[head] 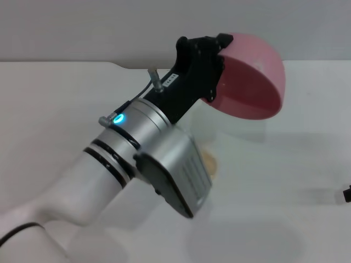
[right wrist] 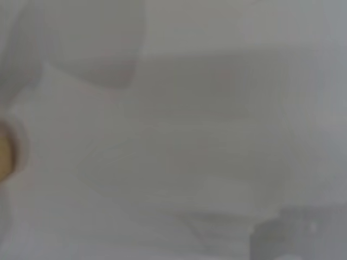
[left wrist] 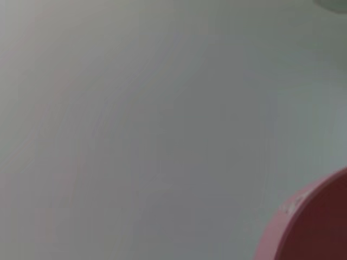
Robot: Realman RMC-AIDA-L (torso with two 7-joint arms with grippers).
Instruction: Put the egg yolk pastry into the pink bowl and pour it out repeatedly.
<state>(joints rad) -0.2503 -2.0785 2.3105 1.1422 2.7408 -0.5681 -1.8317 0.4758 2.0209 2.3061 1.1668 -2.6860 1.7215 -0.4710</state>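
In the head view my left gripper is shut on the rim of the pink bowl and holds it high above the table, tipped on its side with the opening turned toward the camera and down. The bowl's edge also shows in the left wrist view. The egg yolk pastry lies on the white table below, mostly hidden behind my left wrist. A pale yellow sliver of the pastry shows at the edge of the right wrist view. Only a dark tip of my right gripper shows at the table's right edge.
The white table spreads around the pastry, and a pale wall rises behind its far edge. My left forearm crosses the middle of the head view and hides the table under it.
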